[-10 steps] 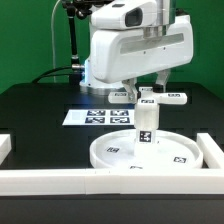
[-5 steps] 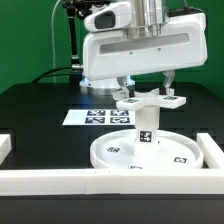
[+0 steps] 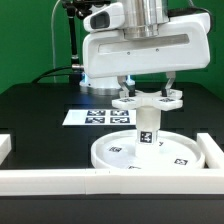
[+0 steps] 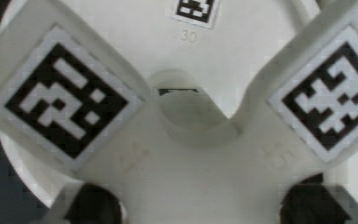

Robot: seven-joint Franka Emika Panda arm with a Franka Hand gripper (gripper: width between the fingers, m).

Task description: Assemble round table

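Resting flat by the white border bar [image 3: 150,178], disc [image 3: 150,152] carries leg [image 3: 148,128] upright at centre. Cross piece [image 3: 148,100] has turned since 1 s ago, now approx. on leg top, w/ gripper [image 3: 147,92] pinching it. Seating looks nearly complete; alignment unverified.
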